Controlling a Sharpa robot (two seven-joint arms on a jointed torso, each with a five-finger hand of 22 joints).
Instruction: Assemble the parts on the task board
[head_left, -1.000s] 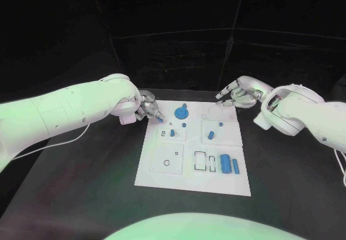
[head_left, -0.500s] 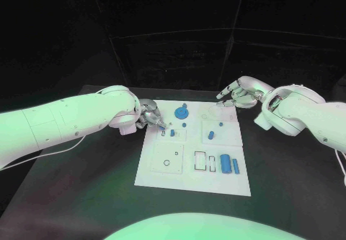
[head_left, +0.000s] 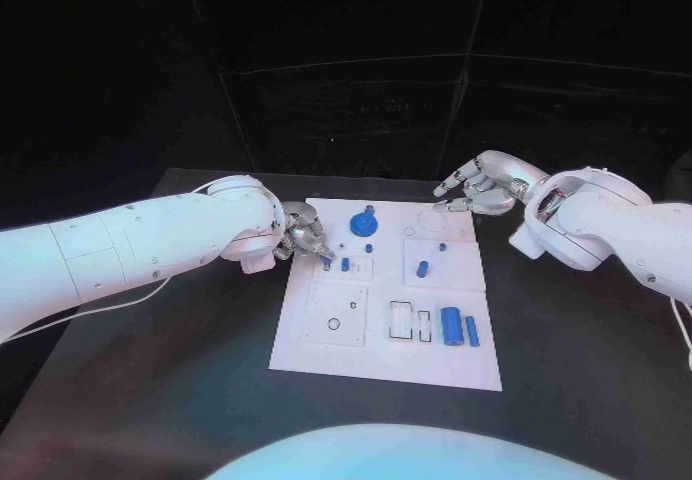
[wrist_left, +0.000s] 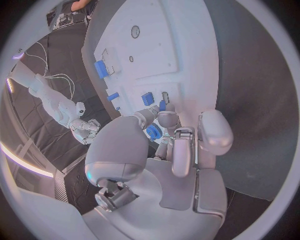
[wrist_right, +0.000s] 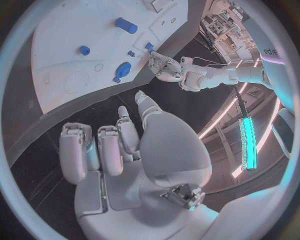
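With fingers pinching a small blue part (wrist_left: 154, 132), the left hand (head_left: 304, 236) should lower it squarely into the slot at the task board (head_left: 387, 372)'s left edge, while the right hand (head_left: 483, 187), fingers loosely spread, waits off its far right corner.

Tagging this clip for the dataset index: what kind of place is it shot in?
Probably a robotics lab test cell, not a factory line. A white task board with small blue parts lies on a black table, with dark panels behind. The left hand works at the board's left edge while the right hand waits.
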